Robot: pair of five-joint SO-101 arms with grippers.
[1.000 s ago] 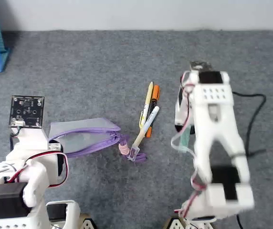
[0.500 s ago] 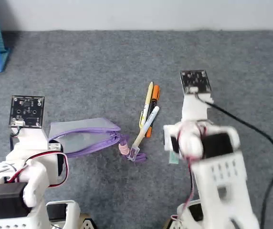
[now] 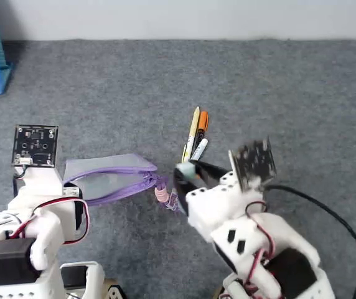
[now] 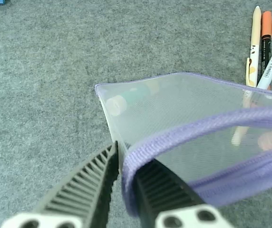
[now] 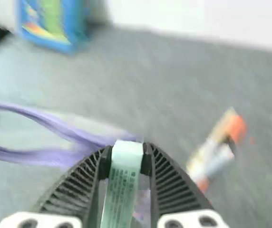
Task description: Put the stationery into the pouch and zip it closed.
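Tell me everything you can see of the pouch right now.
The pouch is a flat, soft bag with a see-through greyish mesh body and lilac zip bands. A pink pull hangs at the end facing the pens. It is held up over the grey table, and its zip looks open. The left claw is shut on its rim, at the end away from the pull. A pale green item with a white cap shows through the mesh, apparently inside.
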